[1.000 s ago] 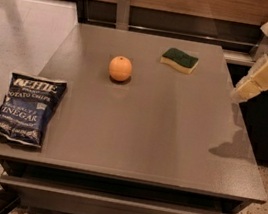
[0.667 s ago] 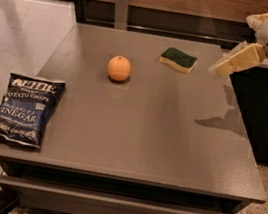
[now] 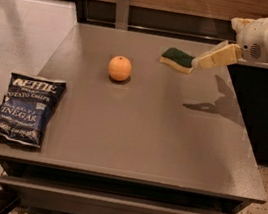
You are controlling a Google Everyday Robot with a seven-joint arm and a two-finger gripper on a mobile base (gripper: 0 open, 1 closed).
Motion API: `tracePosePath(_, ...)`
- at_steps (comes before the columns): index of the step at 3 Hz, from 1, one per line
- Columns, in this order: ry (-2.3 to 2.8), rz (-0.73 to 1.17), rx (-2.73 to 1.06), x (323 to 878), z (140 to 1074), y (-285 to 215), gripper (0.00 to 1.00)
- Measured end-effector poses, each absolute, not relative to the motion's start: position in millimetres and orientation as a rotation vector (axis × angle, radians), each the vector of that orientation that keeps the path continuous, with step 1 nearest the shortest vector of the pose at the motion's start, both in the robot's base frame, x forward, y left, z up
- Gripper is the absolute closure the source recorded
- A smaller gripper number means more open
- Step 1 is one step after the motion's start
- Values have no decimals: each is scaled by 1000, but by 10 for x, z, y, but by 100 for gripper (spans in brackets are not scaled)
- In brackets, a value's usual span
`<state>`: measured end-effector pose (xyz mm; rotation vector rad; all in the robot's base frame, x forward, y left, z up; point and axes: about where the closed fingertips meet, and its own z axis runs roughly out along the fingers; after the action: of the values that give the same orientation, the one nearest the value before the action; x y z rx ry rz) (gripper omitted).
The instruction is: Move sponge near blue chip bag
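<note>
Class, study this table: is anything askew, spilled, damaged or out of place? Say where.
Only the blue chip bag: it lies crinkled and tilted at the left edge of the table, one corner hanging past it. Nothing is spilled. The sponge lies at the far side, the claw well above it and to its right.

Single high view, angled down over table (image 3: 140, 130); claw (image 3: 202, 62) upper right.

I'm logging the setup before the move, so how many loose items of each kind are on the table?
sponge: 1
orange fruit: 1
blue chip bag: 1
Total: 3
The gripper is well above the sponge's height and to its right, over the far right part of the table.
</note>
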<state>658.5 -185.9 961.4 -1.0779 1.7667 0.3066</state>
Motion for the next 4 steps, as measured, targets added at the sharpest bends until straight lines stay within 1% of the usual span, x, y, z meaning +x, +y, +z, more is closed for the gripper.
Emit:
tracePosePath(2,1773,333,-1052,6691,9523,-1875,0)
tracePosePath(3,1765,406,-980,7030,9254,-1895,0)
tracePosePath(4,1777,435,-937,7259,9008,-1909,0)
